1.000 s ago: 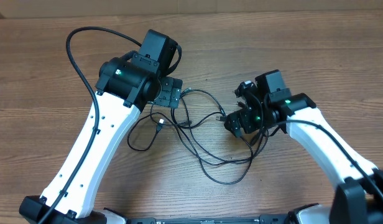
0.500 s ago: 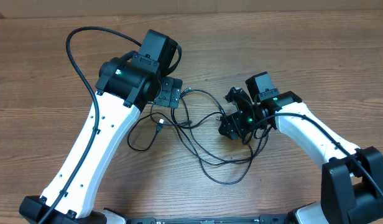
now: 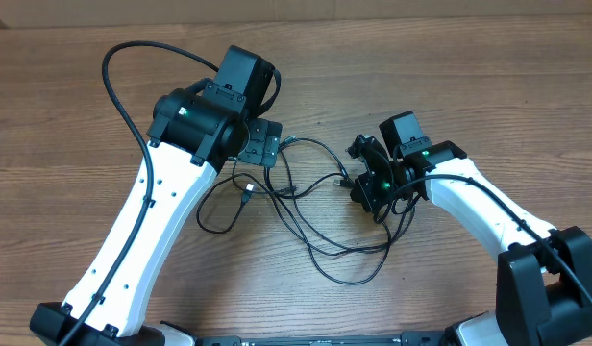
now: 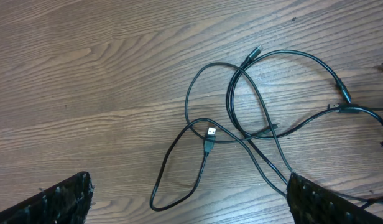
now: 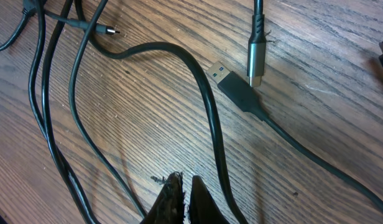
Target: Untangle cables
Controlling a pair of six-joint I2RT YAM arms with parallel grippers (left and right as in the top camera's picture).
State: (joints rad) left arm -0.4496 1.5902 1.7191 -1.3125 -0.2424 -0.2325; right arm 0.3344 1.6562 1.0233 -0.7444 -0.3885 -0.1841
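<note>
Thin black cables (image 3: pixel 294 192) lie tangled in crossing loops on the wooden table between my two arms. In the left wrist view a loop with a USB plug (image 4: pixel 209 138) lies just ahead of my left gripper (image 4: pixel 188 180), which hangs open above it with nothing between its fingers. My right gripper (image 5: pixel 184 183) is shut, tips down at the wood. Between its fingers nothing shows, and a black cable (image 5: pixel 210 106) runs close beside the right finger. Ahead of it lie a blue-tipped USB plug (image 5: pixel 232 84) and a silver plug (image 5: pixel 257 62).
The left arm's own thick black cable (image 3: pixel 123 91) arcs over the table at the back left. The left gripper (image 3: pixel 262 144) sits over the tangle's left end, the right gripper (image 3: pixel 361 195) at its right end. Bare wood surrounds the tangle.
My right gripper has closed from wide open to shut, after shifting slightly left toward the tangle. The left arm and the cables have not visibly moved.
</note>
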